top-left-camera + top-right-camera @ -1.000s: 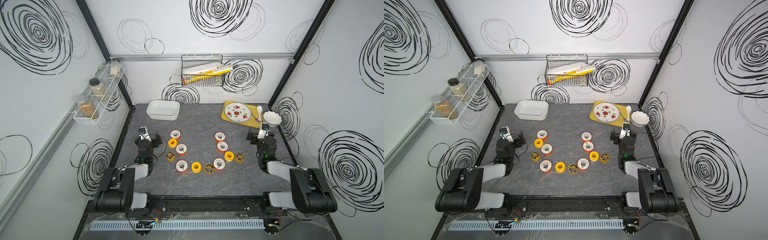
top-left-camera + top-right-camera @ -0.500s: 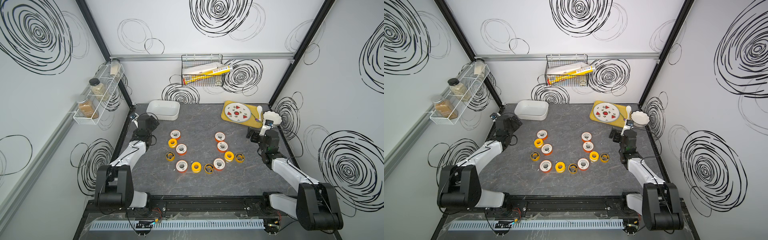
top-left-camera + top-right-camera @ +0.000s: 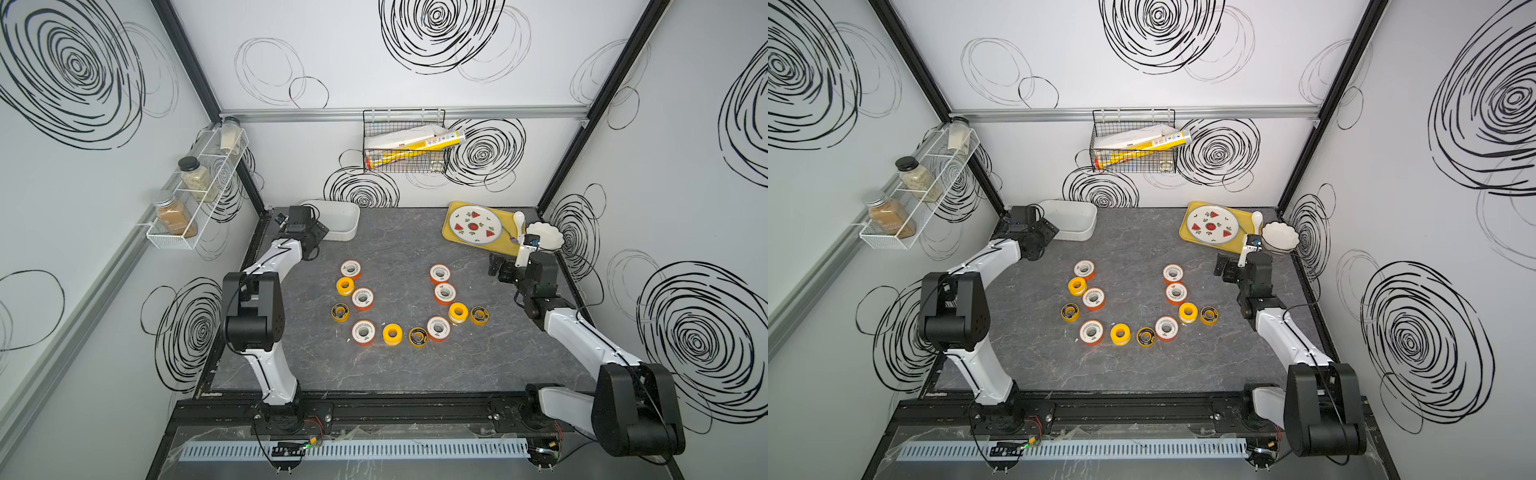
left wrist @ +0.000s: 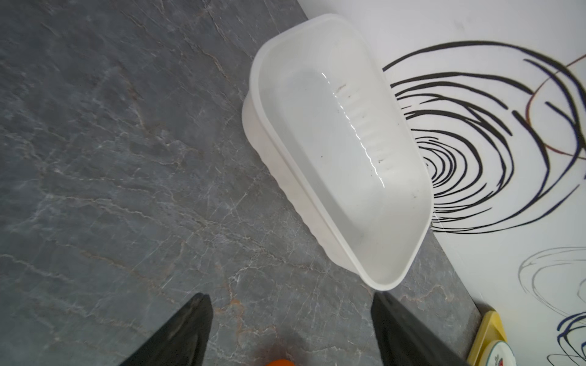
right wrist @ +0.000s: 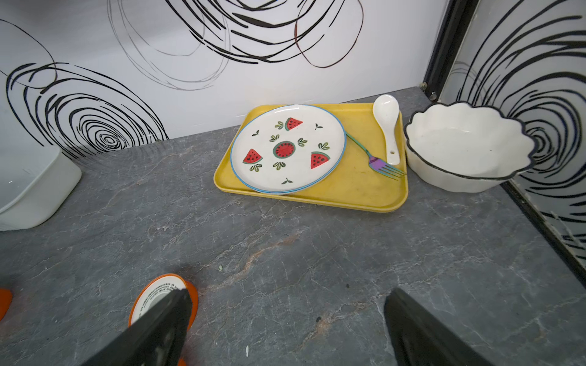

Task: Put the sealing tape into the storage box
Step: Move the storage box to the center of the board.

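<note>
Twelve tape rolls (image 3: 385, 335) lie on the table (image 3: 395, 374) in a U, none boxed yet. So we're at zero done, all twelve to go. The storage box (image 3: 351, 226) sits empty at the back left, well apart from the rolls. Our left gripper (image 4: 290, 298) is just beside the box's end, jaws apart, nothing btwn them. Right gripper (image 5: 288, 294) hangs wide open too, empty, an orange roll (image 5: 153, 293) by one finger. Prob. the box gets handled first, w/ the left.
</note>
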